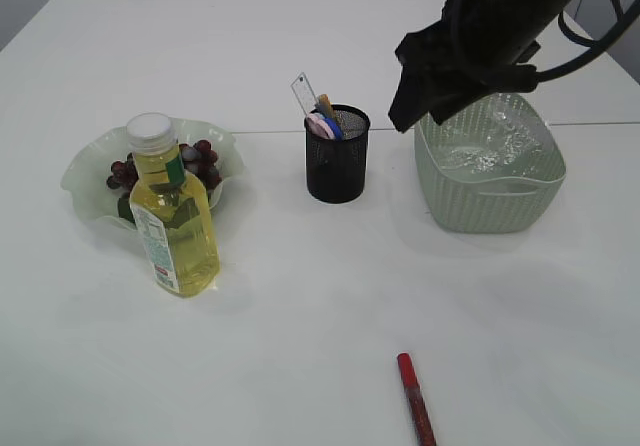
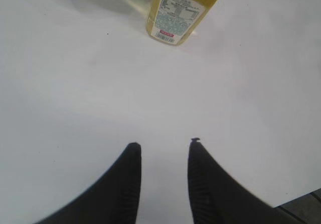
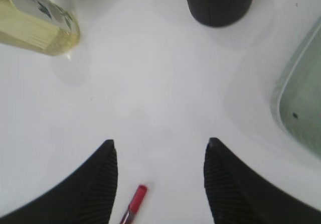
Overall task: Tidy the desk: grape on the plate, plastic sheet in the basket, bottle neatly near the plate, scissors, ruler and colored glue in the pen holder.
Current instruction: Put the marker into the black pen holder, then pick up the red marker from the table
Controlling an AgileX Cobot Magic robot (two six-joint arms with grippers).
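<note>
My right gripper [image 3: 159, 156] hangs with jaws apart, empty; the red glue pen [image 3: 133, 203] lies on the white table [image 3: 150, 93] just below the gap. My left gripper [image 2: 163, 156], jaws apart, faces the yellow bottle [image 2: 183, 8].

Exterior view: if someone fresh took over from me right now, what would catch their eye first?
Probably the right arm's dark bulk hanging over the green basket, which holds the clear plastic sheet. Next, the yellow bottle standing in front of the plate of grapes at left. Then the red glue stick lying alone on the table near the front edge, below the open right gripper.
</note>
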